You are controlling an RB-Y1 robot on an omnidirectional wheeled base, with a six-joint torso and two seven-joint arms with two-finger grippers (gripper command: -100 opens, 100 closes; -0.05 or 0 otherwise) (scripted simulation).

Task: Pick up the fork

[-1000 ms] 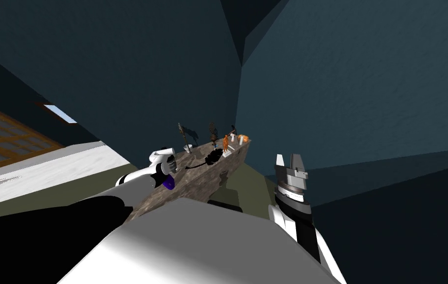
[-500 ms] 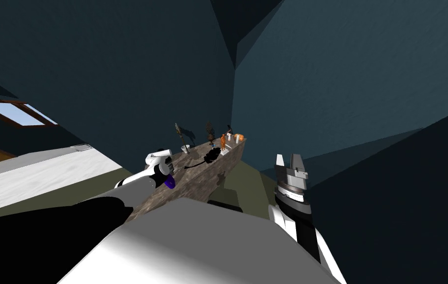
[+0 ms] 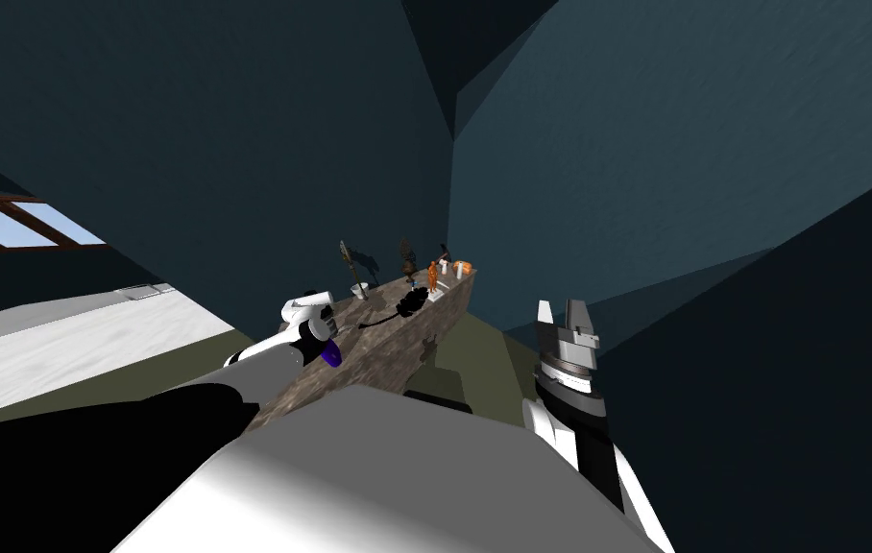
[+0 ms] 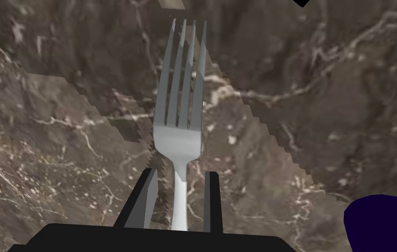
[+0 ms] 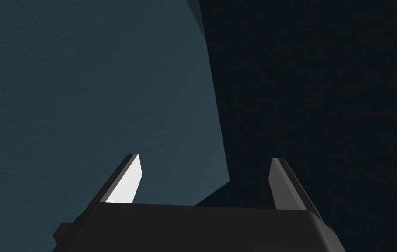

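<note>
Left gripper [image 4: 180, 173] sits around the handle of the grey fork [image 4: 179, 131], and I cannot tell if it is squeezing it. The fork's prongs point straight away from the gripper, with the brown marbled counter [image 4: 302, 131] under it. A dark blue thing [image 4: 381, 223] is close by. Right of the middle in the head view, the right gripper [image 3: 559, 312] is up in the air, its fingers [image 5: 125, 186] wide apart.

The brown marbled desk [image 3: 396, 350] bears a dark blue thing [image 3: 330, 356], a black brush-like thing [image 3: 410, 305], a white bowl [image 3: 360, 289] and an orange figure [image 3: 432, 276]; a fork [image 4: 178, 135] is close over it.
</note>
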